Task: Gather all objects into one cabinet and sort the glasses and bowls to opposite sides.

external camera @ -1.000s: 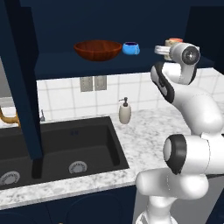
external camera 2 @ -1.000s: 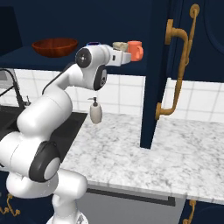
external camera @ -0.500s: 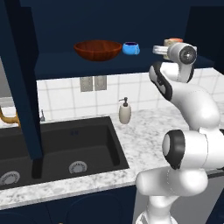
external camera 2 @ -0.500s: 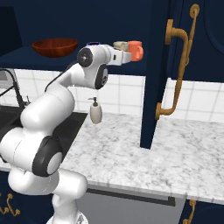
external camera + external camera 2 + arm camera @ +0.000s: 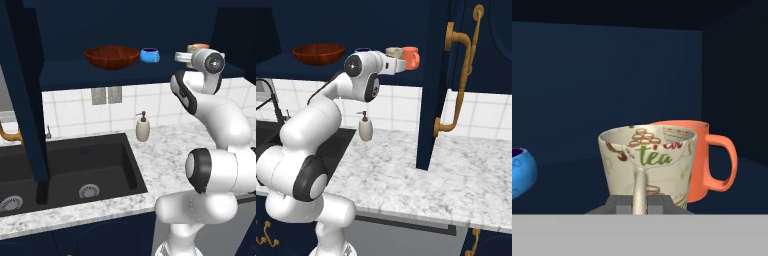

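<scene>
From the left base view, the dark navy wall cabinet (image 5: 65,75) holds the wide reddish-brown wooden bowl (image 5: 111,56) on its 1 shelf level, with the squat blue cup (image 5: 149,55) just beside it on the right; both look empty as far as the rims show. Further right, the cream mug (image 5: 192,50) sits at the end of the arm's wrist, with a sliver of the orange mug (image 5: 201,46) behind it. The white arm rises from the lower right, bends at the elbow above the marble counter (image 5: 160,150) and reaches up and back toward the shelf's right part; a soap dispenser (image 5: 143,128) stands to the right of the black sink (image 5: 65,170). From the right base view, the same bowl (image 5: 318,53) lies at the shelf's left, a dark bit of the cup shows over the wrist, and the gripper (image 5: 398,62) points level into the cabinet, at the cream mug (image 5: 394,51), which stands touching or just beside the orange mug (image 5: 411,58). A tall navy unit with a brass handle (image 5: 458,75) stands to the right. In the hand view, the cream mug (image 5: 647,162), printed with "tea", fills the middle, its handle pinched between the closed fingers (image 5: 640,192), the pale piece at its front. Its inside looks empty. The orange mug (image 5: 704,160) stands right behind it, handle turned to the right, and the blue cup (image 5: 521,172) sits well apart at the left edge.
</scene>
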Tool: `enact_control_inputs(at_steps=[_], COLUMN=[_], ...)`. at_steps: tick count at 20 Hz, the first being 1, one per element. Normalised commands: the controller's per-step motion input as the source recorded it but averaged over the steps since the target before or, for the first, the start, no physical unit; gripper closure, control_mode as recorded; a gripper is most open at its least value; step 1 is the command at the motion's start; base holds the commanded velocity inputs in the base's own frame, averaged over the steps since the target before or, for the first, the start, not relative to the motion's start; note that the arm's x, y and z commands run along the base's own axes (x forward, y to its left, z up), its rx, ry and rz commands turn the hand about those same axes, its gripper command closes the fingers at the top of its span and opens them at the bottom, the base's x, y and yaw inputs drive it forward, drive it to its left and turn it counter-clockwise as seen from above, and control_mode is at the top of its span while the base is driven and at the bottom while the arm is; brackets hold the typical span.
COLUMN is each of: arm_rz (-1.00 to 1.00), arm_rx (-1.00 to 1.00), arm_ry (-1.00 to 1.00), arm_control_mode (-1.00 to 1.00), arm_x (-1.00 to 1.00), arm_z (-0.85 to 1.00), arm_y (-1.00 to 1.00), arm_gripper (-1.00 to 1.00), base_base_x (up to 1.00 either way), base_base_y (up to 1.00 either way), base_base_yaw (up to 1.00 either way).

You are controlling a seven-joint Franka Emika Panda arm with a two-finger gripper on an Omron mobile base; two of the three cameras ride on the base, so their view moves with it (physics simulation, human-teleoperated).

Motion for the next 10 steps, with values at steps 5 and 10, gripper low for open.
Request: enact_control_inputs(at_steps=[5,10], arm_rz=[0.0,0.0], arm_rx=[0.0,0.0], arm_ry=[0.0,0.0], arm_control_mode=[-1.0,-1.0], arm_x=[0.0,0.0], arm_z=[0.0,0.0], arm_y=[0.0,0.0], arm_gripper=[-1.0,-1.0], base_base_x=[0.0,0.0], base_base_y=[0.0,0.0], base_base_yaw=[0.0,0.0])
